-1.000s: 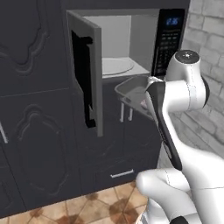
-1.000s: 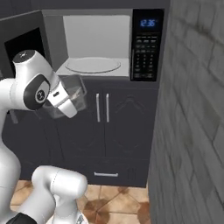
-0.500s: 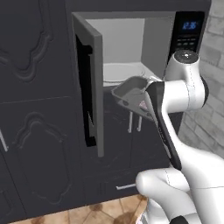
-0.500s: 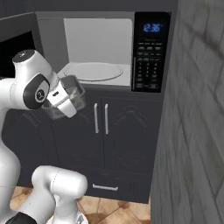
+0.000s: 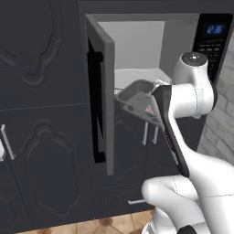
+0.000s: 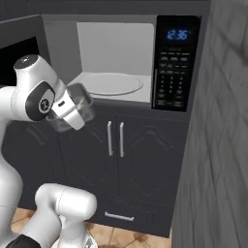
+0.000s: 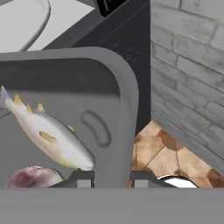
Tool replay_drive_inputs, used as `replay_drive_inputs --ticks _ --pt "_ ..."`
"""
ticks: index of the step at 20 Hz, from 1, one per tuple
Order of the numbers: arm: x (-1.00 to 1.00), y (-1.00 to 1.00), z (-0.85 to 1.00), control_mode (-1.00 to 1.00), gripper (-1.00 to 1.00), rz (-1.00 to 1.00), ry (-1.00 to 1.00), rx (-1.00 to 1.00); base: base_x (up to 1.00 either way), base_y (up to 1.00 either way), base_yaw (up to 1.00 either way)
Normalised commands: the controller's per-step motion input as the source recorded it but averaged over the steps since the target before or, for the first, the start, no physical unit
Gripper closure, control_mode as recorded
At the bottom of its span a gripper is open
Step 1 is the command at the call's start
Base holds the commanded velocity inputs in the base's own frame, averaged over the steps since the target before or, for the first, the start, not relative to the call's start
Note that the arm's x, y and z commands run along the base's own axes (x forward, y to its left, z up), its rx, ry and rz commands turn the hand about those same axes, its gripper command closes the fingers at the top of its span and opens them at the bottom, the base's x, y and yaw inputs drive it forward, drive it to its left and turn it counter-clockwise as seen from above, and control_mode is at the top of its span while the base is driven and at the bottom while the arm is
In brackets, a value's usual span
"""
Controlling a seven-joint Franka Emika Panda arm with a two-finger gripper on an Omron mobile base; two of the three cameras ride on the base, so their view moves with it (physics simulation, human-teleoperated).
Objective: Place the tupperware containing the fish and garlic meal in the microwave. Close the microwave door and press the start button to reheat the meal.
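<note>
My gripper (image 7: 109,177) is shut on the near rim of the tupperware (image 7: 100,87), one fingertip on each side of the wall. The fish (image 7: 48,133) and a purplish garlic bulb (image 7: 30,178) of the meal lie inside. I hold the grey tupperware (image 5: 137,93) tilted in the air, just in front of and slightly below the open microwave (image 5: 137,45). The tupperware (image 6: 80,104) hangs left of the white turntable (image 6: 114,83). The microwave door (image 5: 103,91) stands swung out to the left. The black panel (image 6: 174,63) with a blue display is on the right.
Dark cabinet doors with two vertical handles (image 6: 115,138) and a drawer (image 6: 118,216) sit under the microwave. A grey brick wall (image 6: 218,145) closes in on the right. Tall dark panelled cabinets (image 5: 41,114) fill the left. Tiled floor (image 7: 157,148) lies below.
The whole scene has grown and shifted in both base views, so the base has driven closer to the microwave. The tupperware stays gripped, now nearer the opening.
</note>
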Motion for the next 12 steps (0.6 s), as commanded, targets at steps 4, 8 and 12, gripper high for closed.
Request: replay_drive_inputs --ticks 4,8,12 --pt "0.04 -0.04 0.0 -1.0 1.0 0.0 0.0 0.0 0.17 -0.13 0.05" --pt "0.21 -0.12 0.0 -1.0 1.0 0.03 0.0 0.01 0.0 0.0 0.0" --pt "0.28 -0.16 0.0 -1.0 1.0 0.03 0.0 0.02 0.0 0.0 0.0"
